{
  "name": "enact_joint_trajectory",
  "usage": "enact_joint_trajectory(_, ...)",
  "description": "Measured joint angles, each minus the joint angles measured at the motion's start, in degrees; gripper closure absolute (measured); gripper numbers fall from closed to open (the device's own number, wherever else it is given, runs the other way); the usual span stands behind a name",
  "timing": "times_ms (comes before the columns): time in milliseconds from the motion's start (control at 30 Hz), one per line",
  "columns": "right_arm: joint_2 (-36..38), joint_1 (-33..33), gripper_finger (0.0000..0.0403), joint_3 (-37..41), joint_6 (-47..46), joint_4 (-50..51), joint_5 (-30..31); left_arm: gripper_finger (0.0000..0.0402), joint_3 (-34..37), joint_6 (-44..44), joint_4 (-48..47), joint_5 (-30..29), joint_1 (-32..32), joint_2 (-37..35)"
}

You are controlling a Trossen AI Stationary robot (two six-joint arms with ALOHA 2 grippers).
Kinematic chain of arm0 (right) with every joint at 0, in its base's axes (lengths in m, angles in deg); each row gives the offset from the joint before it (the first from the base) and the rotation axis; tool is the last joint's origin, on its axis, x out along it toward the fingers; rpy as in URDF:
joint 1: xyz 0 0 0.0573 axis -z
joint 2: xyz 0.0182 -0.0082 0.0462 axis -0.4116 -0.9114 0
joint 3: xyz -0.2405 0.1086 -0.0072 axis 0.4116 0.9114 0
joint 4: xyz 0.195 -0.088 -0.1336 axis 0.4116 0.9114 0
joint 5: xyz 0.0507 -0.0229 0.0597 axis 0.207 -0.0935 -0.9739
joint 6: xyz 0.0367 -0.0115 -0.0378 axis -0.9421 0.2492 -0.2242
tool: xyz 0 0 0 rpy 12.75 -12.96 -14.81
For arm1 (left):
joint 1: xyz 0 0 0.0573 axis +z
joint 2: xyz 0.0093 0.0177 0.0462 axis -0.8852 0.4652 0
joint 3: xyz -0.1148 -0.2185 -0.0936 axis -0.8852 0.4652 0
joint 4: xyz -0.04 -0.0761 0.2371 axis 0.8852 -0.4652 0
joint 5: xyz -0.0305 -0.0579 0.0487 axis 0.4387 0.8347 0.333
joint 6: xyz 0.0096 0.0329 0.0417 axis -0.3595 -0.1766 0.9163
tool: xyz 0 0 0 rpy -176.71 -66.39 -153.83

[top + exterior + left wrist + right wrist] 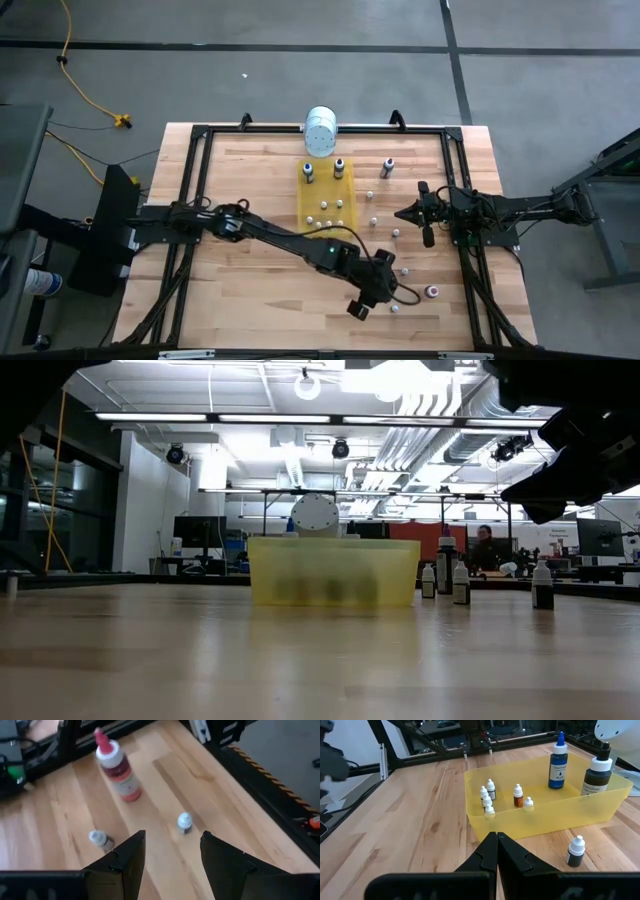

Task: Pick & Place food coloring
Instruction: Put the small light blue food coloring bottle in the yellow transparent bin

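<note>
— What was being reached for by the left hand (pixel 170 865)?

— The left hand was seen held partly open and empty over the counter (pixel 250 290), its fingers spread to straddle a small bottle. A tiny white-capped food coloring bottle (pixel 184 822) was found just ahead of the right finger, another (pixel 100 839) just beside the left finger, and a larger red-bodied bottle (pixel 120 772) farther ahead, standing upright.

— And the right hand?

— The right hand (pixel 496 851) was kept fully shut with nothing gripped, parked facing the yellow tray (pixel 600 810), judged to be waiting. Several small bottles (pixel 488 795) had been set inside the tray, with one dark bottle (pixel 576 851) left standing outside, near that hand.
</note>
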Motion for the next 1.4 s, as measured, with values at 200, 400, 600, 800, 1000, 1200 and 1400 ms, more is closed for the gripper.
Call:
enact_joint_trajectory(200, 0.0, 0.0, 0.0402, 0.0, 0.0, 0.0, 0.0, 0.0223, -0.1, 0.3, 2.8, 0.6, -1.3, 2.8)
enact_joint_trajectory(400, 0.0, 0.0, 0.0402, 0.0, 0.0, 0.0, 0.0, 0.0223, -0.2, -0.2, 8.2, -0.2, -2.9, 4.1)
enact_joint_trajectory(600, 0.0, 0.0, 0.0402, 0.0, 0.0, 0.0, 0.1, 0.0223, 0.0, -1.0, 12.0, -3.7, -3.0, 6.2)
enact_joint_trajectory(800, 0.0, 0.0, 0.0402, 0.0, 0.0, 0.1, 0.0, 0.0223, -0.1, -3.1, 17.3, -3.1, -3.2, 8.1)
enact_joint_trajectory(1000, 0.0, 0.0, 0.0402, 0.0, 0.0, 0.1, 0.1, 0.0223, 0.0, -3.0, 17.3, -3.3, -3.1, 9.2)
enact_joint_trajectory(1200, 0.0, 0.0, 0.0402, 0.0, 0.0, 0.1, 0.1, 0.0223, 0.0, -4.7, 18.4, -5.1, -3.1, 11.1)
enact_joint_trajectory(1400, 0.0, 0.0, 0.0402, 0.0, 0.0, 0.1, 0.1, 0.0223, -0.1, -5.6, 18.9, -6.1, -3.1, 11.8)
